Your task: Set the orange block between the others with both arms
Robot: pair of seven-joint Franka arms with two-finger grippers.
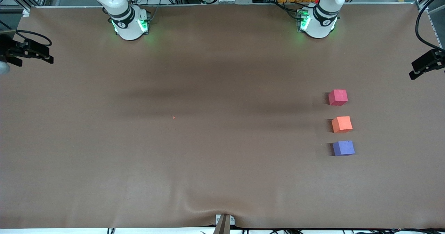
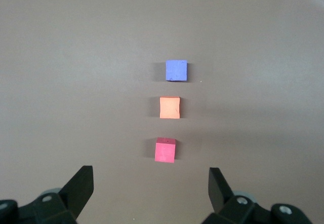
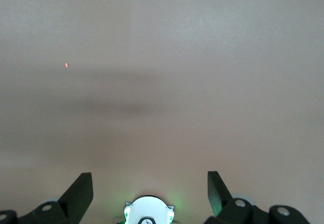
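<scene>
- The orange block [image 1: 342, 124] is seen on the brown table [image 1: 208, 157], toward the left arm's end, between the pinkish-red cube [image 1: 338, 97] and the purple-blue cube [image 1: 343, 148], apart from both.
- The purple-blue cube lies nearest the front camera.
- The left gripper [image 2: 151, 188] is held open high over the cubes, empty.
- The right gripper [image 3: 150, 187] is held open over bare table, empty.
- No legible writing is found.

One high camera faces you across the table; two look down from the wrists.
You see the three cubes in the front and left wrist views; the right wrist looks down over its own base [image 3: 148, 210].
</scene>
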